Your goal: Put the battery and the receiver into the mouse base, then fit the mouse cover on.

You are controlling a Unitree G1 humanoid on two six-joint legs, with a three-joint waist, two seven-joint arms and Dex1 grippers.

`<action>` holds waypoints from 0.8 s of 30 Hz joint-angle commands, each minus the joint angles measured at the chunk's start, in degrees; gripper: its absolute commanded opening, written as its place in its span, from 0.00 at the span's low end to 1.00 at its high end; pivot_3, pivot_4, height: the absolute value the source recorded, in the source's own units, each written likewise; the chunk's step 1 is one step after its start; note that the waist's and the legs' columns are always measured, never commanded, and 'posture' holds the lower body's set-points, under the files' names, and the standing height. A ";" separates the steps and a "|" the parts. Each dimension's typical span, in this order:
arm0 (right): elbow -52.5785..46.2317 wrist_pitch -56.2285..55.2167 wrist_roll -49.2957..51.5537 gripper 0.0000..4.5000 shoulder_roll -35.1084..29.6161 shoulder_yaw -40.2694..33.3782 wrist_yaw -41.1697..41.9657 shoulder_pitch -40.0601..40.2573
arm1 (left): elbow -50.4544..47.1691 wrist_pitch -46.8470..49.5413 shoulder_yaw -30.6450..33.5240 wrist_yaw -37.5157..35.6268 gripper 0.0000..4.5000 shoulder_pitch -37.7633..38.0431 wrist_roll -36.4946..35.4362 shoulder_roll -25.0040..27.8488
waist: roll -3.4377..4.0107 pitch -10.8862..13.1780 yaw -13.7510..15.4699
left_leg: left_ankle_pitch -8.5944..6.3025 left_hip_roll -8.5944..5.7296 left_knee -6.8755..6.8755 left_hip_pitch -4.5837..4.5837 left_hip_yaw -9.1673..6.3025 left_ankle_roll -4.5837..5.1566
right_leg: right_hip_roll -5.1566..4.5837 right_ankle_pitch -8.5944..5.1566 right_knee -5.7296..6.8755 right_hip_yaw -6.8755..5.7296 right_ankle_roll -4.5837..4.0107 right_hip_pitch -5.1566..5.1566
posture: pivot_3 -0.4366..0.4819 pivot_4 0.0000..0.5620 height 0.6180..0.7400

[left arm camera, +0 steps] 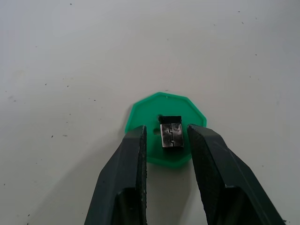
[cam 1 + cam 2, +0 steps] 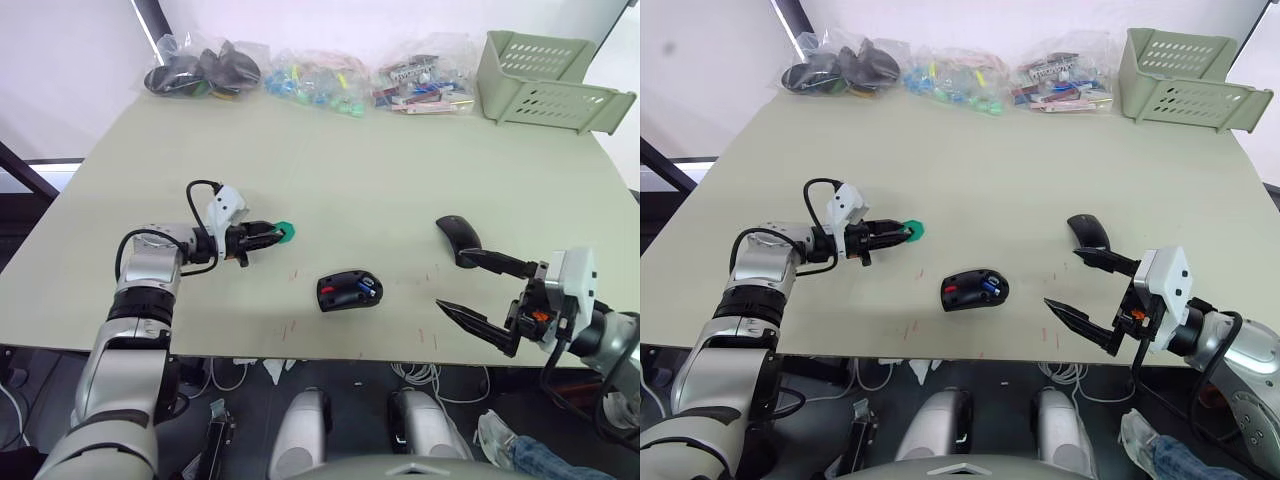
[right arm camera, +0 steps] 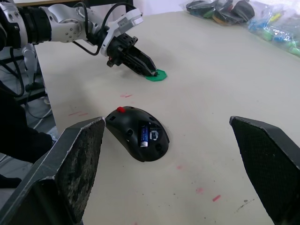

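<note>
The left gripper reaches low over the table at centre left of the head view, its two black fingers a little apart and set on either side of the receiver; whether the pads actually touch it cannot be told; the receiver lies on a green disc with a faceted rim. The mouse base sits in the lower middle of the table, open side up, with the battery lying in its compartment and a red part at one end. The mouse cover lies right of centre, apart from the base; the right gripper, at lower right, has its fingers spread wide and holds nothing, the upper finger just beside the cover. Along the far edge are clear bags of parts and a pale green basket in the upper right.
</note>
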 commanded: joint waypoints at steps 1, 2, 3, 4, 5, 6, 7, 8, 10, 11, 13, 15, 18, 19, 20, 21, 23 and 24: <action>-1.72 -0.42 0.82 1.00 0.19 -0.47 -0.08 0.21 | 0.72 -1.36 -0.15 -0.25 0.34 -0.90 0.60 0.52 | 0.00 0.00 0.00 | 0.00 0.00 0.00 0.00 0.00 0.00 | 0.00 0.00 0.01 0.00 -0.01 0.00 | 0.48 0.27 1.00; -1.68 -0.48 0.80 1.00 0.20 -0.47 -0.05 0.27 | 0.81 -1.73 -0.17 -0.27 0.34 -0.82 0.73 0.57 | 0.00 0.00 0.00 | 0.00 0.00 0.01 0.01 0.00 0.00 | 0.00 0.00 0.02 0.00 -0.01 0.00 | 0.48 0.27 1.00; -1.69 -0.52 0.79 1.00 0.21 -0.49 -0.02 0.36 | 0.82 -1.99 -0.19 -0.29 0.34 -0.73 0.80 0.62 | 0.00 0.00 0.00 | 0.00 0.00 0.01 0.01 0.00 0.00 | 0.00 0.00 0.02 0.00 -0.01 0.00 | 0.48 0.27 1.00; -1.69 -0.56 0.79 1.00 0.23 -0.50 -0.01 0.41 | 0.86 -2.11 -0.17 -0.32 0.34 -0.68 0.81 0.65 | 0.00 0.00 0.00 | 0.00 0.00 0.01 0.02 0.01 0.00 | 0.00 0.00 0.04 0.01 0.00 0.00 | 0.48 0.27 1.00; -1.69 -0.58 0.79 1.00 0.23 -0.50 0.01 0.44 | 0.91 -2.28 -0.18 -0.37 0.34 -0.60 0.85 0.67 | 0.00 0.00 0.00 | 0.00 0.00 0.01 0.02 0.00 0.00 | 0.00 0.00 0.04 0.00 0.00 0.01 | 0.48 0.27 1.00; -1.68 -0.56 0.83 1.00 0.23 -0.50 0.01 0.40 | 0.98 -2.42 -0.17 -0.40 0.34 -0.55 0.91 0.65 | 0.00 0.00 0.00 | 0.00 0.00 0.01 0.03 0.01 0.00 | 0.00 0.00 0.05 0.01 0.00 0.01 | 0.48 0.27 1.00; -1.66 -0.54 0.86 1.00 0.22 -0.50 0.01 0.37 | 1.04 -2.54 -0.16 -0.43 0.34 -0.53 0.97 0.63 | 0.00 0.00 0.00 | 0.00 0.00 0.01 0.03 0.01 0.00 | 0.00 0.00 0.06 0.01 0.00 0.00 | 0.48 0.27 1.00; -1.65 -0.50 0.90 1.00 0.21 -0.47 -0.01 0.30 | 1.13 -2.60 -0.14 -0.40 0.34 -0.55 1.03 0.60 | 0.00 0.00 -0.01 | 0.00 0.00 0.02 0.03 0.01 0.00 | 0.00 0.00 0.06 0.01 0.00 0.01 | 0.48 0.27 1.00; -1.67 -0.47 0.93 1.00 0.16 -0.47 0.02 0.30 | 1.22 -2.77 -0.12 -0.35 0.34 -0.54 1.12 0.57 | 0.00 0.00 -0.01 | 0.00 0.00 0.03 0.04 0.01 0.00 | 0.01 0.00 0.08 0.01 0.01 0.00 | 0.48 0.27 1.00; -1.59 -0.50 0.93 1.00 0.13 -0.47 0.13 0.34 | 1.23 -2.93 -0.16 -0.35 0.34 -0.50 1.18 0.55 | 0.00 0.00 -0.01 | 0.00 0.00 0.03 0.04 0.01 0.00 | 0.01 0.00 0.09 0.02 0.01 0.00 | 0.48 0.27 1.00; -1.49 -0.59 0.91 1.00 0.08 -0.55 0.35 0.48 | 1.20 -3.14 -0.20 -0.39 0.34 -0.39 1.21 0.53 | 0.00 0.00 -0.01 | 0.00 0.00 0.03 0.04 0.01 0.00 | 0.01 0.00 0.10 0.02 0.00 0.00 | 0.48 0.27 1.00; -1.44 -0.63 0.89 1.00 0.09 -0.57 0.40 0.54 | 1.30 -3.34 -0.24 -0.41 0.34 -0.32 1.25 0.51 | 0.00 0.00 -0.01 | 0.00 0.00 0.04 0.04 0.01 0.00 | 0.01 0.00 0.11 0.02 0.00 0.01 | 0.48 0.27 1.00; -1.46 -0.62 0.87 1.00 0.07 -0.53 0.46 0.61 | 1.30 -3.40 -0.23 -0.50 0.34 -0.22 1.19 0.45 | 0.00 0.00 -0.01 | 0.00 0.00 0.04 0.05 0.01 0.00 | 0.01 0.00 0.12 0.02 0.00 0.00 | 0.48 0.27 1.00; -1.46 -0.63 0.87 1.00 0.06 -0.54 0.47 0.63 | 1.27 -3.41 -0.22 -0.52 0.34 -0.21 1.17 0.43 | 0.00 0.00 -0.01 | 0.00 0.00 0.04 0.05 0.01 0.00 | 0.01 0.00 0.12 0.02 0.00 0.00 | 0.48 0.27 1.00; -1.44 -0.64 0.84 1.00 0.05 -0.52 0.48 0.61 | 1.26 -3.45 -0.23 -0.55 0.27 -0.19 1.16 0.42 | 0.00 0.00 -0.01 | 0.00 0.00 0.04 0.06 0.01 0.00 | 0.01 0.00 0.13 0.02 0.00 0.01 | 0.48 0.27 1.00; -1.39 -0.66 0.82 1.00 0.05 -0.52 0.51 0.58 | 1.25 -3.51 -0.24 -0.55 0.24 -0.16 1.17 0.39 | 0.00 0.00 -0.01 | 0.00 0.00 0.04 0.06 0.01 0.00 | 0.01 0.00 0.14 0.02 0.00 0.01 | 0.48 0.27 1.00; -1.23 -0.68 0.79 1.00 -0.01 -0.52 0.63 0.50 | 1.25 -3.64 -0.26 -0.52 0.18 -0.16 1.19 0.33 | 0.00 0.00 -0.01 | 0.00 0.00 0.05 0.06 0.01 0.00 | 0.01 -0.01 0.15 0.02 0.00 0.01 | 0.48 0.27 1.00; -1.16 -0.69 0.77 1.00 -0.05 -0.53 0.69 0.43 | 1.22 -3.72 -0.28 -0.52 0.18 -0.14 1.20 0.31 | 0.00 0.00 -0.01 | 0.00 0.00 0.05 0.06 0.01 0.00 | 0.01 -0.01 0.16 0.02 0.00 0.00 | 0.48 0.27 1.00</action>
